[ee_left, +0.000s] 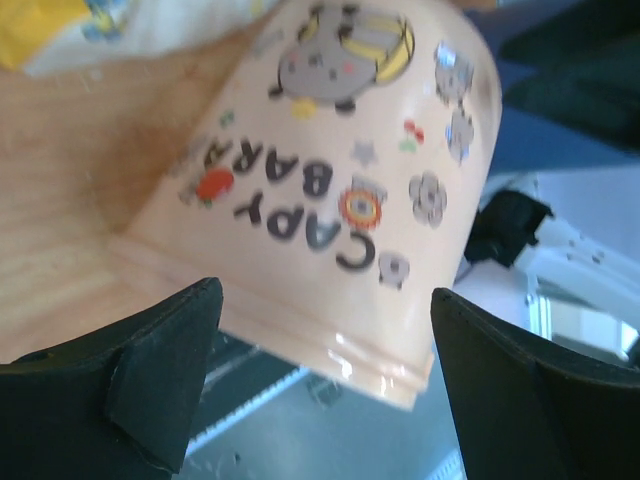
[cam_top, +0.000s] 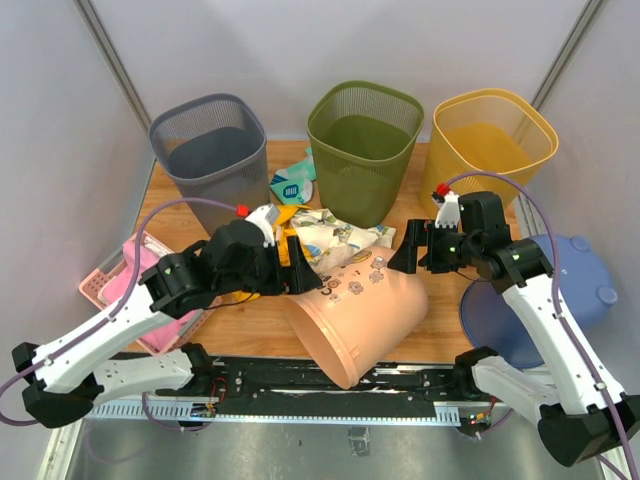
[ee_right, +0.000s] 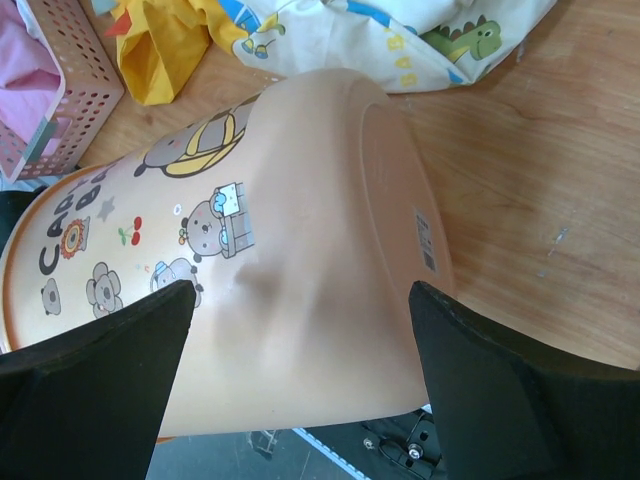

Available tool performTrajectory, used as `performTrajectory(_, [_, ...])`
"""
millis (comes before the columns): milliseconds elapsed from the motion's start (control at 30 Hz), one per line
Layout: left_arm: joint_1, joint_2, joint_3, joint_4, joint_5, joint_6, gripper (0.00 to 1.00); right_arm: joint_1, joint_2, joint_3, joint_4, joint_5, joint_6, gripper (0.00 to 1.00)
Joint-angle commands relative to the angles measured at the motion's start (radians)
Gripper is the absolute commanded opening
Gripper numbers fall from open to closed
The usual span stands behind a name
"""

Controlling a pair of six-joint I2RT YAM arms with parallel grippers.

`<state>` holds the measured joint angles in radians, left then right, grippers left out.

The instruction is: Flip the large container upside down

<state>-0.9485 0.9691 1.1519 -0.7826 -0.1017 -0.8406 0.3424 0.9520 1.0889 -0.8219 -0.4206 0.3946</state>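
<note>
Now | left jaws wide open, empty | right jaws wide open, empty | large container (cam_top: pixel 365 315) seemingly untouched

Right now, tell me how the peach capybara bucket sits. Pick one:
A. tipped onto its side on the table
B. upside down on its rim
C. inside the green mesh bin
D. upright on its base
A: the peach capybara bucket lies on its side on the wooden table, its flat base facing sideways, with the left claw and right claw open on either side of it.
</note>
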Motion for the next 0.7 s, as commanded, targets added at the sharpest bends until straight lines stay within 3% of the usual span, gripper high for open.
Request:
performTrajectory(0, [-0.019,-0.083,-0.043,-0.038,0.183,-0.111,0.90,0.006,0.008,-0.033,0.039,-0.071,-0.035,0.90])
performTrajectory(100, [-0.019,-0.112,-0.051,-0.037,0.243,-0.130,0.88,0.006,0.030,-0.047,0.039,-0.078,-0.036,0.90])
performTrajectory(333, [-0.018,-0.109,-0.136,0.002,0.358,-0.174,0.66,0.006,0.044,-0.082,0.058,-0.075,-0.018,0.90])
performTrajectory(567, [-0.019,-0.113,-0.189,0.045,0.379,-0.187,0.67,0.006,0.048,-0.101,0.059,-0.081,-0.016,0.90])
performTrajectory(667, [-0.019,-0.117,-0.240,0.100,0.355,-0.214,0.61,0.006,0.047,-0.107,0.062,-0.092,-0.014,0.89])
